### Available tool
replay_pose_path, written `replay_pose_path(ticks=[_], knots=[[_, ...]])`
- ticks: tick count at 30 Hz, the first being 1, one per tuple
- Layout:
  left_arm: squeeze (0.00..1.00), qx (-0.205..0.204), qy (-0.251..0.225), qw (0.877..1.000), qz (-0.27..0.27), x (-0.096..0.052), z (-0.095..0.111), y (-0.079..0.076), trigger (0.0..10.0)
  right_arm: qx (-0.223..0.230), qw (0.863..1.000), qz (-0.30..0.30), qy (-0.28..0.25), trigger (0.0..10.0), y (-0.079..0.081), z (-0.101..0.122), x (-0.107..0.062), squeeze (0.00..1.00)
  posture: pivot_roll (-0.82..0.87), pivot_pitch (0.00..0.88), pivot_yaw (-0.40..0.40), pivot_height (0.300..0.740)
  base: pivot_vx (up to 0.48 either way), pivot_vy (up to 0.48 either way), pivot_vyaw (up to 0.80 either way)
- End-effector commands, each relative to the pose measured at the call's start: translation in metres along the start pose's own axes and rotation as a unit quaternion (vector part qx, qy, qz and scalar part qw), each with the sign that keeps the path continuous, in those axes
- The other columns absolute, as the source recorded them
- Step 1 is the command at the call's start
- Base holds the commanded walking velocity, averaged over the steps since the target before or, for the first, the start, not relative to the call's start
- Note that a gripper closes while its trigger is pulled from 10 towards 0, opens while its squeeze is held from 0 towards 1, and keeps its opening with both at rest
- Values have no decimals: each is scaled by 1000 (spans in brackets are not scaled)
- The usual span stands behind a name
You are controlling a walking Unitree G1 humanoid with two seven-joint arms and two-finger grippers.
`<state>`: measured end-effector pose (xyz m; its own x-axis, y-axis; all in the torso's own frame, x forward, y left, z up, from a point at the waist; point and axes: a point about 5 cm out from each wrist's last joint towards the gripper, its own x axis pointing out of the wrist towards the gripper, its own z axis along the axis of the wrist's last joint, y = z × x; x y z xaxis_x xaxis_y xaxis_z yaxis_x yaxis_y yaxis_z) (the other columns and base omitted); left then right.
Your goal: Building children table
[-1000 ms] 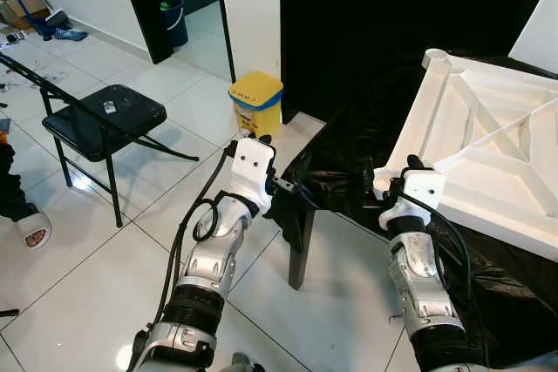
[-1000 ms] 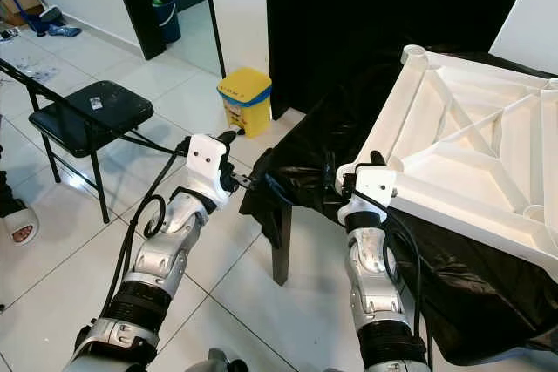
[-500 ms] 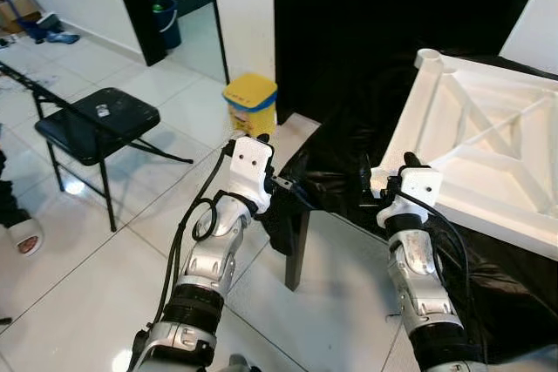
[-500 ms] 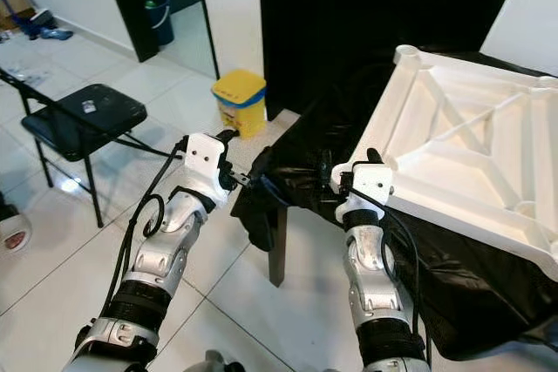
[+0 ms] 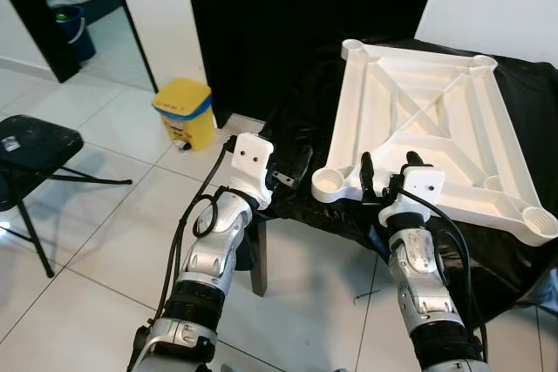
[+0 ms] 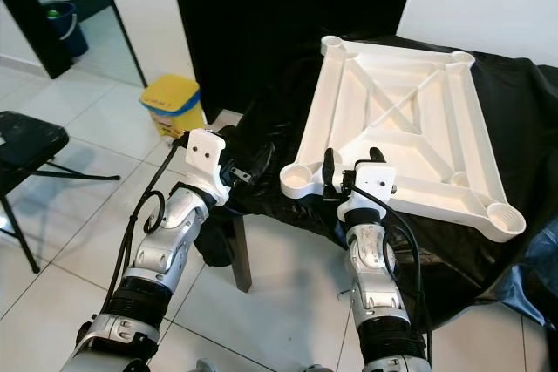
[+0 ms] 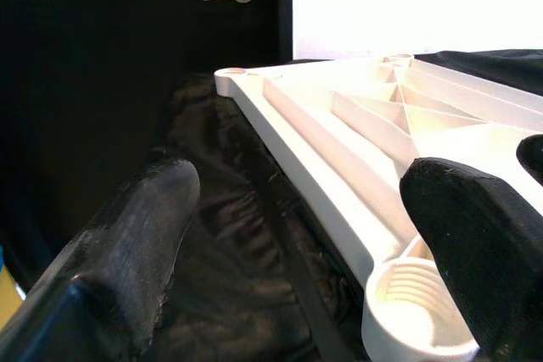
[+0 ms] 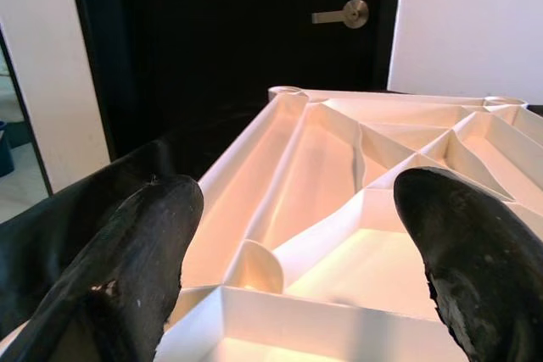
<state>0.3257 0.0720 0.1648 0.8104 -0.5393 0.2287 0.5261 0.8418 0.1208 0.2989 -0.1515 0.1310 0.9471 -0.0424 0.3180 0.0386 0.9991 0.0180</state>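
Facing the upturned white tabletop [image 5: 427, 119] (ribbed underside up) on the black-draped desk [image 5: 288, 206], we see both grippers spread: right gripper [image 5: 388, 167] at its near edge, left gripper [image 5: 292, 167] beside its corner socket [image 5: 333, 186].

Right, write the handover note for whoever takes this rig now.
Left gripper: jaws open, empty, over the black plastic sheet beside the tabletop's near left corner socket.
Right gripper: jaws open, empty, at the near edge of the white ribbed plastic tabletop.
The tabletop lies upside down, ribs up, on the sheet-covered dark table.
Done: tabletop laid out. Left: no legs fitted in the corner sockets; nothing gripped.
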Motion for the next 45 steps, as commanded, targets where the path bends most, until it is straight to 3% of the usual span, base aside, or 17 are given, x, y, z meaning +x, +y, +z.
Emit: replay_pose_path(ticks=[1, 10, 35, 45], knots=[[0, 11, -3, 1000, 26, 0, 0, 1, 10000, 2, 1000, 3, 3, 10000, 0, -2, 0, 0, -31, 0, -2, 740, 0, 0, -544], [0, 12, -5, 1000, 23, 0, 1, 0, 10000, 1, 1000, 9, -3, 10000, 2, -1, -1, 0, -28, 0, -2, 740, 0, -117, -60], [0, 13, -6, 1000, 20, -2, 1, -1, 10000, -1, 1000, 17, -1, 10000, 5, -2, -3, 0, -29, 0, -4, 740, 0, -449, 0], [0, -4, -8, 1000, 30, -1, 2, 0, 10000, -7, 1000, 15, -3, 10000, 4, -2, -2, 0, -25, 0, -10, 740, 0, 0, 0]])
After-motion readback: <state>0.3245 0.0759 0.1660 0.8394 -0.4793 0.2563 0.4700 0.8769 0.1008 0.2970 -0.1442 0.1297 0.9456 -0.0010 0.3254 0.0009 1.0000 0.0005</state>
